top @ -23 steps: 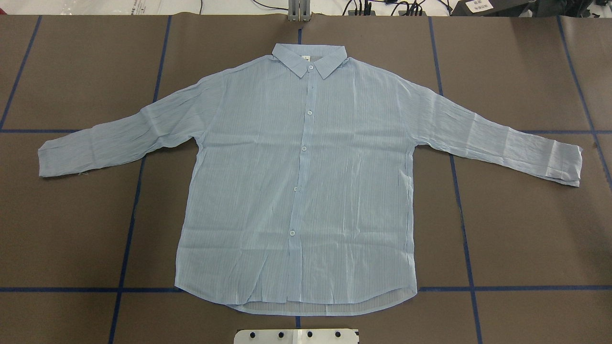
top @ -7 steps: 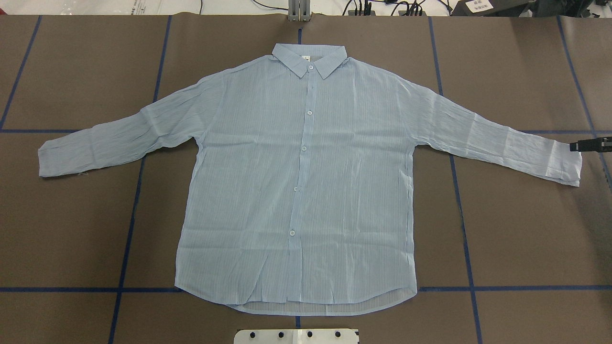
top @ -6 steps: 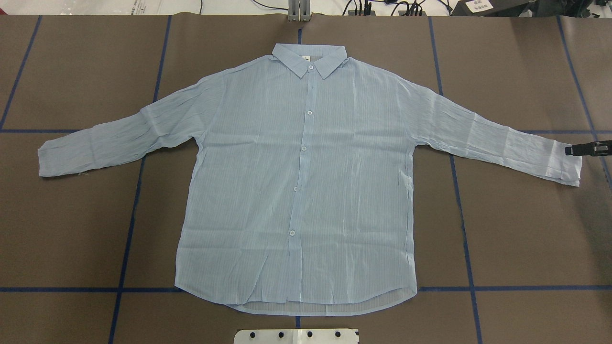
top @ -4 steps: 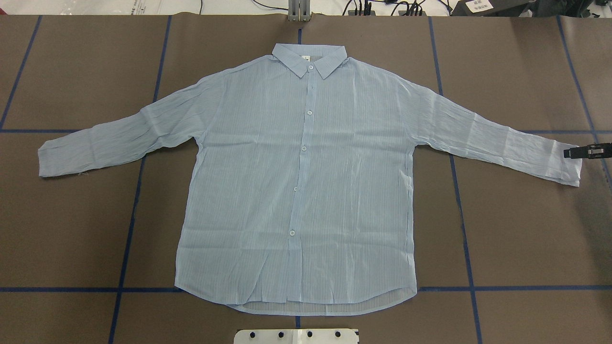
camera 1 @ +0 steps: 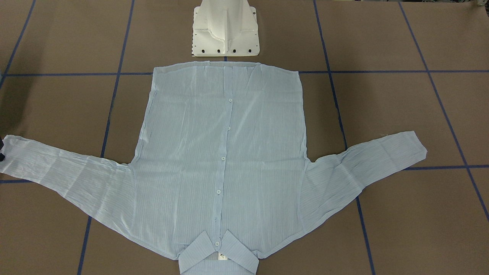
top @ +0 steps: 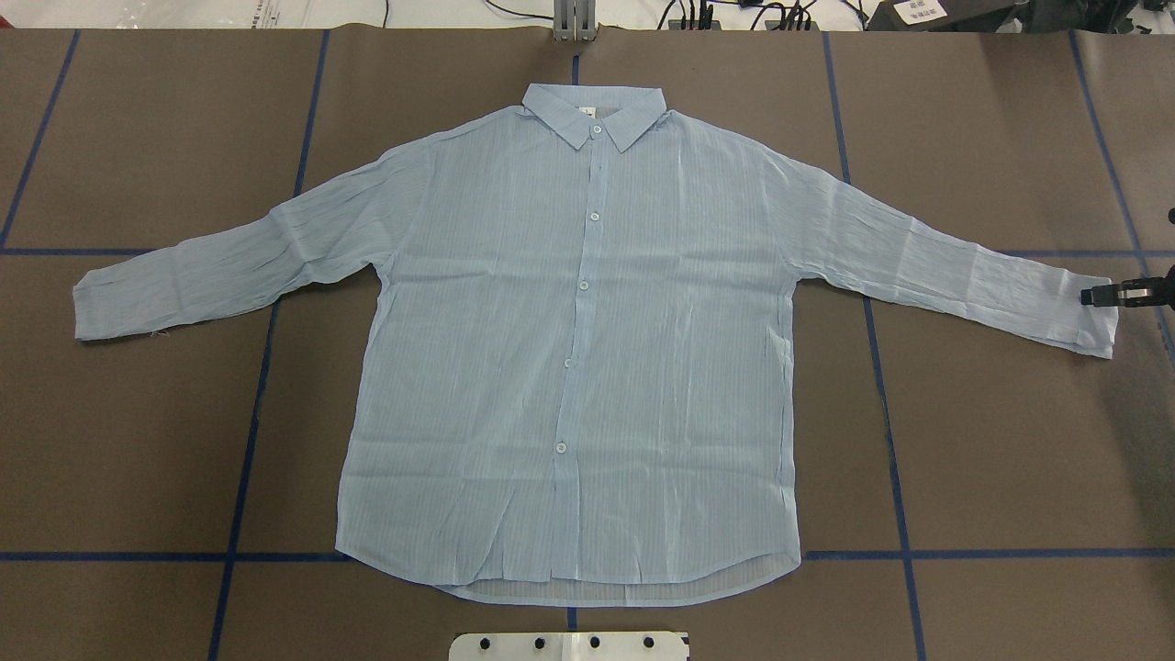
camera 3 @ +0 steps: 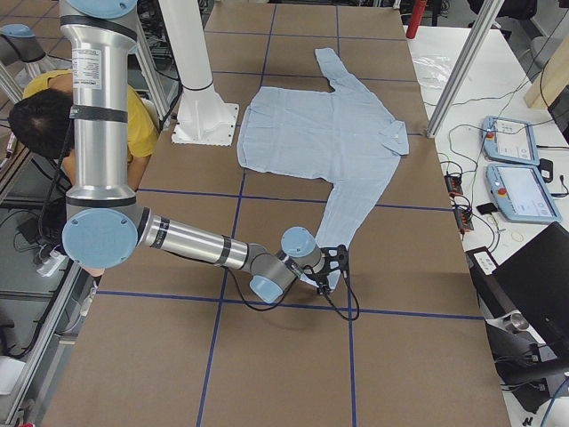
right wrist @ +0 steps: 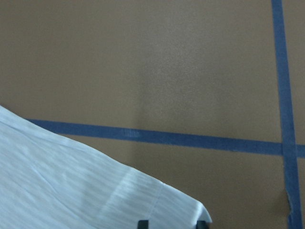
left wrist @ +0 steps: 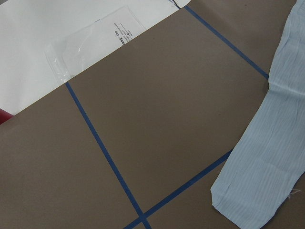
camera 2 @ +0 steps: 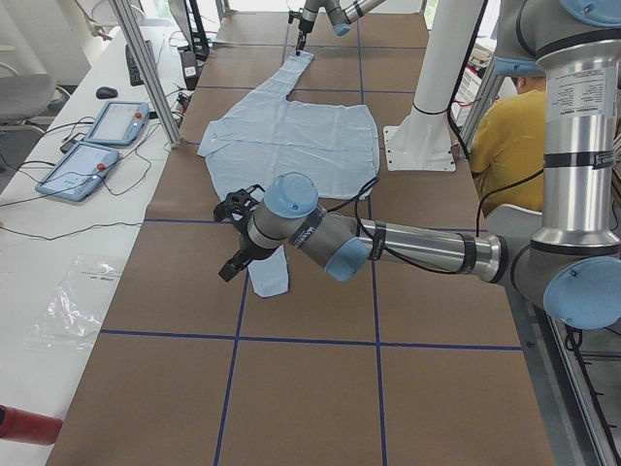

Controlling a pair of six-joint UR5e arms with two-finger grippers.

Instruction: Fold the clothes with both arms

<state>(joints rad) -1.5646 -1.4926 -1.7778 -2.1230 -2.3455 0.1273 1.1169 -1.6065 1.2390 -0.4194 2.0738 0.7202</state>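
The brown surface (top: 1010, 441) carries one shirt (top: 643, 367), spread flat, buttons (top: 582, 285) up, collar (top: 595, 115) pointing away from the base (top: 569, 645). Right tool (top: 1092, 296): jaws apart, straddling the right cuff (top: 1088, 326). Left tool (camera 2: 236, 241): near the left cuff (camera 2: 270, 277); whether its jaws are apart cannot be determined.

Risk: the thin cloth slips, or only one layer is pinched. An uneven lift would drag the shirt askew.

Count: one shirt, two cuffs, five buttons, two tools.

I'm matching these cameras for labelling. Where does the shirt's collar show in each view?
Front-facing: collar bottom centre.
Overhead: collar top centre.
Exterior left: collar upper left of centre.
Exterior right: collar upper right of centre.
Left wrist: not in it.
Right wrist: not in it.
Landmark: white base, across the shirt from the collar, in all four exterior views.
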